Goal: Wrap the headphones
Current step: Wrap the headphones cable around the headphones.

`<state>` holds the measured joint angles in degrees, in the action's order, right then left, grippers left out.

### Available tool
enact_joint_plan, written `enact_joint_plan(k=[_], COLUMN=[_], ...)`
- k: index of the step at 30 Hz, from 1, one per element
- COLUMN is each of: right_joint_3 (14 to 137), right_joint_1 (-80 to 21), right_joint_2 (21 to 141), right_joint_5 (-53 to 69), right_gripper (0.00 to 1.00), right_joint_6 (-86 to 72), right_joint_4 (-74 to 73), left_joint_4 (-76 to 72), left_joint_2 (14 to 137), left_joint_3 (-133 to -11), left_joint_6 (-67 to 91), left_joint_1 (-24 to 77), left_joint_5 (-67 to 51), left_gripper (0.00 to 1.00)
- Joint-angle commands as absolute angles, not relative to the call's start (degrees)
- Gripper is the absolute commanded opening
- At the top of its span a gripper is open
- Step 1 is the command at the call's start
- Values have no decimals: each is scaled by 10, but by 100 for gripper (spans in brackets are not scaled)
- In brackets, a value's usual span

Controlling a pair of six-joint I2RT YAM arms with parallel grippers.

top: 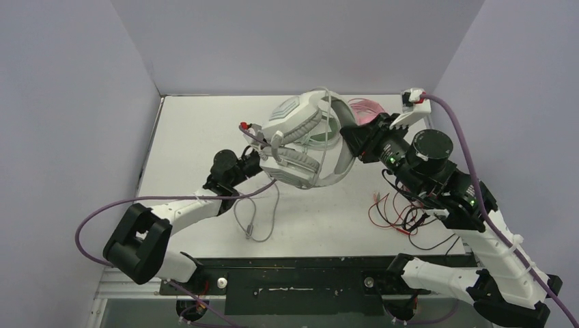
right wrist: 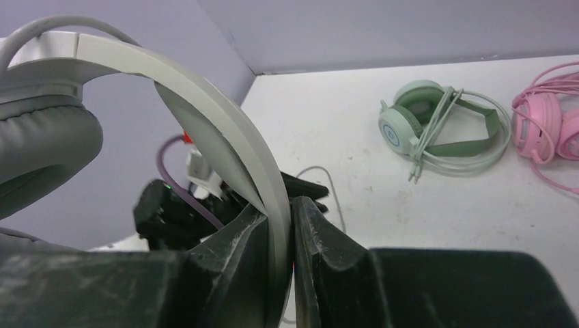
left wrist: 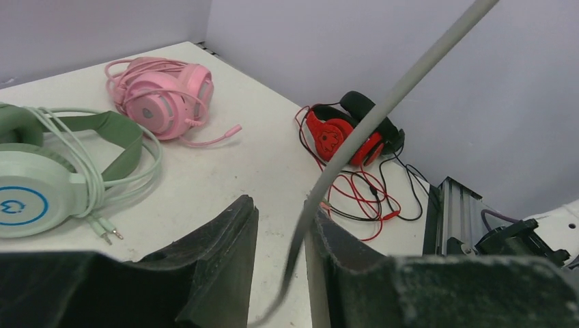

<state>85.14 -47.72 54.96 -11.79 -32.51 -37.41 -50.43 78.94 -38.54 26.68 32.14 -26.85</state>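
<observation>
At the bottom, the left gripper (left wrist: pixel 280 219) has its two dark fingers (left wrist: pixel 225 246) a little apart. A grey cable (left wrist: pixel 382 109) comes down from the upper right and goes between them. On the white table (left wrist: pixel 225 164) lie green headphones (left wrist: pixel 27 191) at the left, pink headphones (left wrist: pixel 160 92) at the upper left, and red headphones (left wrist: pixel 334 137) right of the middle.

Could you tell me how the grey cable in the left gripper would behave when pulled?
Probably floppy: the grey cable hangs in a loose loop below the pale headset. Thin and smooth, it may slip out of the left gripper, jaws parted.
</observation>
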Motion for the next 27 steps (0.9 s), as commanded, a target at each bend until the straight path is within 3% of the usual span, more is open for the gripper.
enact_joint_plan(k=[1, 8, 17, 21, 27], right_joint_3=[934, 1013, 1076, 1098, 1112], right_joint_1=[-482, -482, -482, -482, -482], right_joint_2=[581, 616, 631, 640, 652], right_joint_5=[-148, -194, -286, -353, -433], right_gripper=[0, 0, 0, 0, 0], right_joint_6=[-392, -402, -385, -362, -331], right_joint_4=[-337, -366, -371, -376, -381], left_joint_4=[-604, -683, -699, -698, -684], left_joint_2=[840, 952, 1009, 1012, 999], left_joint_3=[-386, -408, -386, -356, -296], left_joint_6=[253, 274, 267, 261, 233], left_joint_1=[341, 347, 371, 377, 388], left_joint_5=[-257, -272, -278, -281, -268], left_gripper=[30, 33, 29, 18, 11])
